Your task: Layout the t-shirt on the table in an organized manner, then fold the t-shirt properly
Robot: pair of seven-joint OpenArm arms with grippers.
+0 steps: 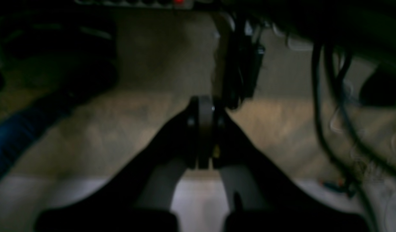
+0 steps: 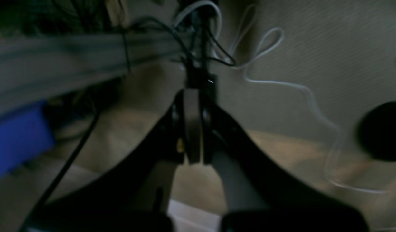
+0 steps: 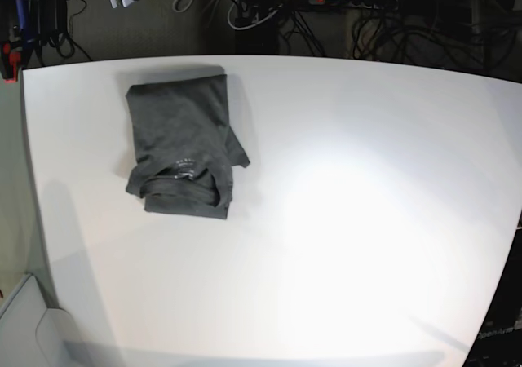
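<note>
Lying folded in a compact bundle on the counter [image 3: 342, 220], toward its far corner, the t-shirt [image 3: 183, 143] looks soft and light (collar uppermost); grip through stacked layers at an edge. Left pincer [image 1: 204, 109] and right pincer [image 2: 191, 103] both together, empty, off the counter.

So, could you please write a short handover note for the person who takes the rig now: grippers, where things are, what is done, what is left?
Left gripper: jaws shut, empty, off the table, looking toward the floor.
Right gripper: jaws shut, empty, also facing floor and cables.
The t-shirt: folded into a compact rectangle on the white table, in the far-left part in the base view, collar side toward the near edge. One corner sticks out at its right side.
Done: the fold looks finished.
Left: perhaps tuck in that corner; otherwise probably nothing.
</note>
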